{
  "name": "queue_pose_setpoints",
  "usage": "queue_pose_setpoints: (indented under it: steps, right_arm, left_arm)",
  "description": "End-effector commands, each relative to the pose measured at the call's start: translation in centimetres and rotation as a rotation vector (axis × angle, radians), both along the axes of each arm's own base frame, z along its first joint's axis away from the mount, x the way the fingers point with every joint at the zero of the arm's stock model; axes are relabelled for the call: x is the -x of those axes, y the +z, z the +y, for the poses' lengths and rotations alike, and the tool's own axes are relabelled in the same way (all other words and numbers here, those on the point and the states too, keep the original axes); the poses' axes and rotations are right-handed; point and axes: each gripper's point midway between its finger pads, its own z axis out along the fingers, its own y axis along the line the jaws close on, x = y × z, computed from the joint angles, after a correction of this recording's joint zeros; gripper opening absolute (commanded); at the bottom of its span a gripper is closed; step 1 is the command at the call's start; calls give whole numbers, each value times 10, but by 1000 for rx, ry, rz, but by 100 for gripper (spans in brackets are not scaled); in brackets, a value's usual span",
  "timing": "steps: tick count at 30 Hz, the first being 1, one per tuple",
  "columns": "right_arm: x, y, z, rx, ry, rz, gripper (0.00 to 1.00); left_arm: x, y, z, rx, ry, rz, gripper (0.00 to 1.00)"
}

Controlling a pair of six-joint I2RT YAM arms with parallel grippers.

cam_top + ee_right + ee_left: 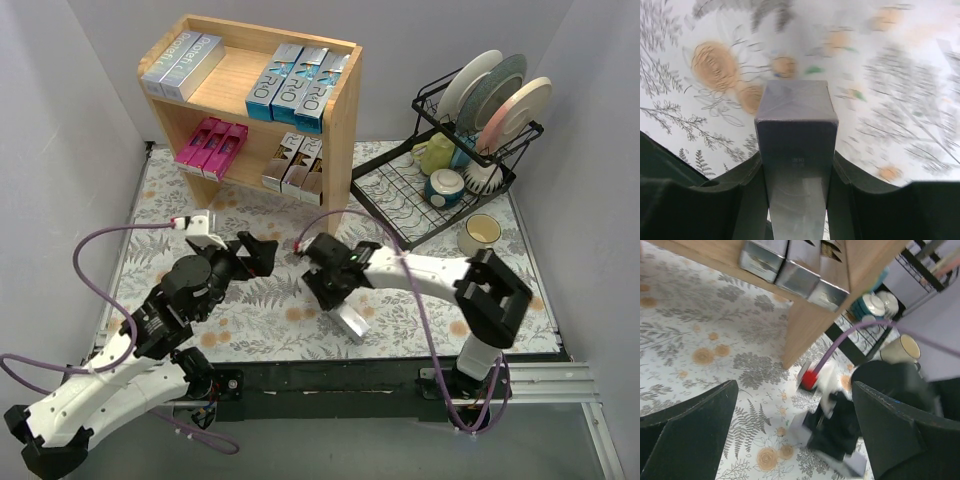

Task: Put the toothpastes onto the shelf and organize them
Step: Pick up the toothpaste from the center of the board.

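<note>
My right gripper (pixel 323 284) is shut on a silver-grey toothpaste box (pixel 351 321), held just above the floral mat in front of the wooden shelf (pixel 340 140). In the right wrist view the box (pixel 796 145) fills the gap between my fingers (pixel 730 200), end-on. The shelf holds silver boxes (pixel 182 57) and blue boxes (pixel 300 85) on top. Pink boxes (pixel 212 146) and silver boxes (pixel 296 165) sit on the lower level. My left gripper (pixel 262 252) is open and empty, to the left of the right gripper. The left wrist view shows the held box (pixel 802 427), blurred.
A black dish rack (pixel 400 195) with plates, cups and bowls stands right of the shelf. A cream mug (pixel 481 233) sits on the mat in front of it. The shelf's side panel (pixel 810 325) stands close ahead of my left gripper (pixel 794 405).
</note>
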Motion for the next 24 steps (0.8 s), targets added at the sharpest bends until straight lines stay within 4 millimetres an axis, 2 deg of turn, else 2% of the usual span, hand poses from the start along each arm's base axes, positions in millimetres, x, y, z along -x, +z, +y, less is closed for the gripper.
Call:
queue_pose_setpoints:
  steps: [1,2,3,5,6,7,8,9,10,12,13,14,16,17,18,20,22,23,24]
  right_arm:
    - [-40,70,-1,-363,-227,-11,35]
    - [-45,79,-4,-416,-287,-3,34]
    - [-63,91,-10,-493,-345,-32,34]
    - [-65,108,-27,-600,-444,-22,34]
    - [-82,123,-35,-681,-508,-52,34]
    - [-84,144,-42,-762,-536,-76,34]
    - [-82,136,-51,-794,-608,-36,34]
    - [-91,144,-60,-846,-659,-48,34]
    - [-93,165,-66,-932,-671,-79,34]
    - [-94,163,-80,-990,-773,-49,34]
    - [-95,180,-85,-1062,-794,-79,34]
    - [-93,172,-92,-1070,-829,-71,34]
    - [-94,187,-104,-1164,-908,-70,35]
    - [-95,193,-107,-1209,-920,-80,35]
    - [-93,186,-111,-1234,-964,-51,35]
    - [-92,200,-117,-1322,-983,-68,35]
    - [-91,200,-124,-1367,-1033,-54,36]
    - [-90,202,-126,-1387,-1041,-55,37]
    - [-90,202,-130,-1404,-1059,-60,37]
  left_arm:
    - [-2,-11,-47,-57,-204,-13,98]
    - [-2,-14,-53,-60,-227,-10,98]
    - [-1,-12,-65,-46,-278,-21,98]
    - [-2,-22,-81,-59,-333,-2,98]
    - [0,-18,-92,-42,-385,-20,98]
    - [1,-22,-97,-44,-410,-18,98]
    - [0,-29,-105,-50,-435,-6,98]
    - [2,-25,-112,-30,-469,-27,98]
    - [5,-35,-117,-40,-494,-12,98]
    - [6,-27,-127,-4,-528,-61,98]
    - [11,-28,-132,-4,-553,-73,98]
    - [14,-34,-135,-8,-564,-76,98]
    - [19,-33,-144,7,-585,-100,98]
    - [20,-33,-146,13,-582,-115,98]
    - [20,-38,-149,8,-579,-111,98]
    - [24,-38,-157,2,-572,-139,98]
    - [32,-44,-168,-18,-586,-154,98]
    - [29,-38,-168,-14,-556,-192,98]
    - [29,-43,-169,-27,-549,-197,98]
